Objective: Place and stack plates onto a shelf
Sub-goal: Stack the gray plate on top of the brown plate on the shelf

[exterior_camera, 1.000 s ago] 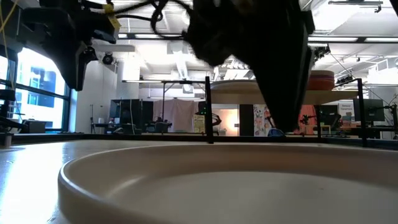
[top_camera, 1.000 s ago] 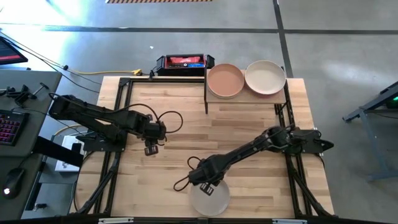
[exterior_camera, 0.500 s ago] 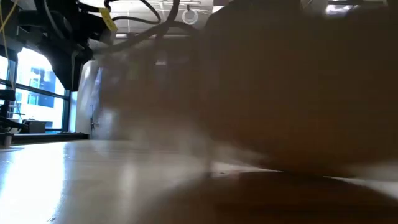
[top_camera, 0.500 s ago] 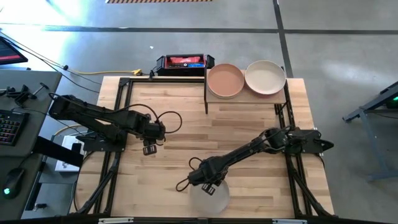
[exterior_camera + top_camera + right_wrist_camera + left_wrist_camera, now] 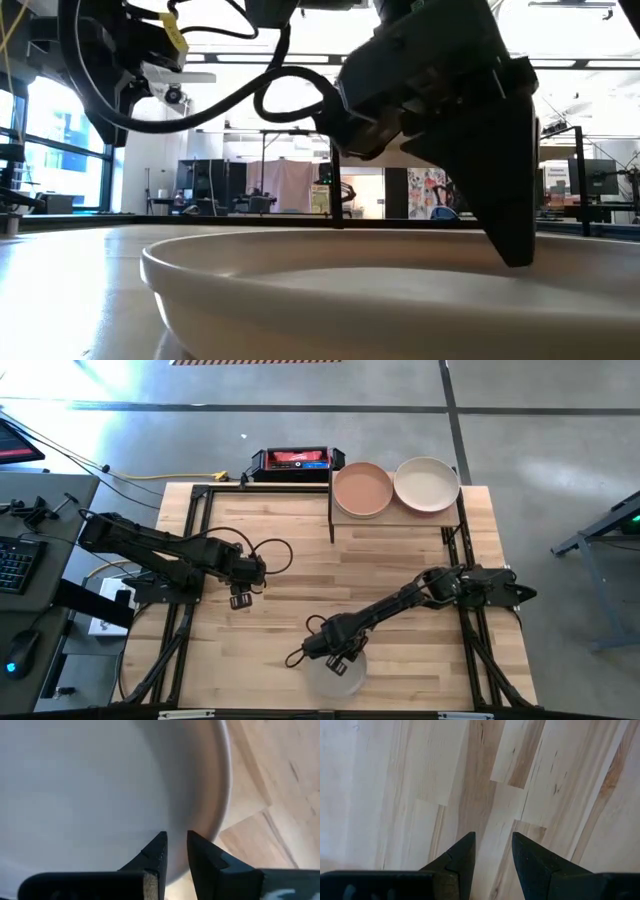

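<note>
An off-white plate (image 5: 336,678) lies flat near the table's near edge and fills the low view (image 5: 330,290). My right gripper (image 5: 341,656) (image 5: 177,845) points down into it, just inside the rim. Its fingers are open by only a narrow gap and nothing is between them. My left gripper (image 5: 240,600) (image 5: 493,842) hangs slightly open over bare wood at the table's left. The shelf (image 5: 440,518) stands at the far edge with a peach plate (image 5: 362,490) and a cream plate (image 5: 427,484) side by side on it. My right gripper comes from above, pointing down, with both fingertips (image 5: 161,845) inside the off-white plate over its sloping inner wall (image 5: 200,815), close to the rim. In the low view a finger (image 5: 512,245) dips below the rim line. I cannot tell if the tips touch. The plate sits flat on the table.
A black-and-red box (image 5: 293,460) sits beyond the table's far edge, left of the shelf. Black frame rails (image 5: 195,530) run along the table's left and right sides. Bare wood (image 5: 330,570) spans the table's middle. A desk with a keyboard (image 5: 15,565) stands left of the table.
My right gripper has moved a little to the right and down into the off-white plate. In the low view the plate has shifted, and its left rim now stands farther right than before. My left arm has kept still.
</note>
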Controlling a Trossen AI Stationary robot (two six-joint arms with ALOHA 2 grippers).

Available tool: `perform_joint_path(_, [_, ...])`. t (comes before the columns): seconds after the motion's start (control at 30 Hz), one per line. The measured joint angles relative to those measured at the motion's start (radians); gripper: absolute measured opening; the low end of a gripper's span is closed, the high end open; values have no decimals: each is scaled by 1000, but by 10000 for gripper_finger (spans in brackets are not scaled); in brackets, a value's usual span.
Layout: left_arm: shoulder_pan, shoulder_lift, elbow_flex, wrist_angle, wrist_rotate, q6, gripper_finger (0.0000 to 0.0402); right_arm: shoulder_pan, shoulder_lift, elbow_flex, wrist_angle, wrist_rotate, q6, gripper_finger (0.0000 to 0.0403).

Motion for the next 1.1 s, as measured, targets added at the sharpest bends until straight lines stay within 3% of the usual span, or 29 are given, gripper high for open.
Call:
perform_joint_path(0.6, [0, 0, 0, 1, -2, 0, 117, 17, -57, 1, -43, -20, 27, 60])
perform_joint_path(1.1, [0, 0, 0, 1, -2, 0, 117, 15, -56, -1, -40, 73, 46, 60])
